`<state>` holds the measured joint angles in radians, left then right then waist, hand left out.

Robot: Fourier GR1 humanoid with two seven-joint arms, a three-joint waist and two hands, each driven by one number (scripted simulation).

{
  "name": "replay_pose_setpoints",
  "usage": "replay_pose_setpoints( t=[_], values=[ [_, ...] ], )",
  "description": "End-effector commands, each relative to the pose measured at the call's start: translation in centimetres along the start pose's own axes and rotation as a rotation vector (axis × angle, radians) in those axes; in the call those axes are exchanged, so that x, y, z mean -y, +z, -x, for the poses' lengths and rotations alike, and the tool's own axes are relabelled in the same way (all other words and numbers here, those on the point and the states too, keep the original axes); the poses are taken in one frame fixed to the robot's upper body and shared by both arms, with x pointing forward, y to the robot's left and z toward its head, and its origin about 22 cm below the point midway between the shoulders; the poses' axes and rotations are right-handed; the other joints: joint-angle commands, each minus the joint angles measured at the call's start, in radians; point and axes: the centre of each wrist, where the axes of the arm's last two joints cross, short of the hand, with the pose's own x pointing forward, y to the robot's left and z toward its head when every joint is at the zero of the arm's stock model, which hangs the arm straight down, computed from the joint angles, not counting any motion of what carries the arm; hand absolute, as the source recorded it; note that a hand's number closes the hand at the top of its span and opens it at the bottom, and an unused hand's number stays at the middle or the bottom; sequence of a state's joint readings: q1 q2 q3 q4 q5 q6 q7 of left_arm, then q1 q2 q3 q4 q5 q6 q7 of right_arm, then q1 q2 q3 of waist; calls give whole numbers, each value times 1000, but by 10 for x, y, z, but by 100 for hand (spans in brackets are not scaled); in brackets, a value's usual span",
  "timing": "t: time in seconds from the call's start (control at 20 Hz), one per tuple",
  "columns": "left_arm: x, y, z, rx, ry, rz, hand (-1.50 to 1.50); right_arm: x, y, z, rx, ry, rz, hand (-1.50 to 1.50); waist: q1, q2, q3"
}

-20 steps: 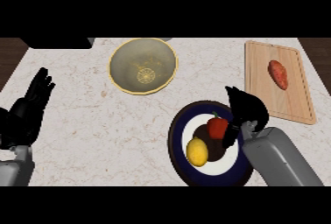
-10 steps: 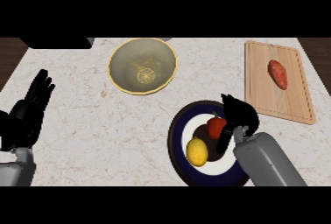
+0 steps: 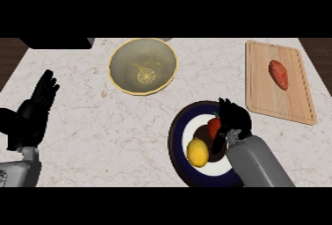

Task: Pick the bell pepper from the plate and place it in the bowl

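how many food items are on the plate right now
2. A red bell pepper sits right of the plate's centre, against the right hand; a yellow lemon lies below-left of it. The hand could hide something more.

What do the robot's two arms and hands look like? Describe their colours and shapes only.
Each forearm is a grey, rounded tube, widening toward the picture's lower edge. Each ends in a black hand with slim fingers and a thumb: the left hand and the right hand. No cables or sleeves are visible.
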<state>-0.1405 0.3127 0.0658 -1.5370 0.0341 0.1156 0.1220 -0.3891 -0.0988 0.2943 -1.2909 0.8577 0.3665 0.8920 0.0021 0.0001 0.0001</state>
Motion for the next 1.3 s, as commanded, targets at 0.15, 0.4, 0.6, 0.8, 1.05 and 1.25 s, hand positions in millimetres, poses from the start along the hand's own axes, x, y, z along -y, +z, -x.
replay_pose_setpoints(
  t=[0.15,0.4,0.6,0.8,1.05,1.25],
  values=[
    [2,-2,17,4,-5,-3,0,-6,-16,-12,-41,-4,-50,-150,1,1,0],
    [14,-8,-8,2,12,2,0,-22,-36,0,77,-11,-78,150,3,2,0],
    [4,-14,-12,14,12,8,0,-13,-57,18,87,-36,-48,150,3,2,0],
    [-15,8,-20,9,-6,20,0,-24,-45,-10,85,-33,-19,150,13,0,0],
    [22,-18,-21,58,13,111,0,0,7,-92,311,61,86,150,131,25,3],
    [41,-23,-34,97,16,183,0,28,32,-129,390,103,190,150,216,39,1]
  ],
)
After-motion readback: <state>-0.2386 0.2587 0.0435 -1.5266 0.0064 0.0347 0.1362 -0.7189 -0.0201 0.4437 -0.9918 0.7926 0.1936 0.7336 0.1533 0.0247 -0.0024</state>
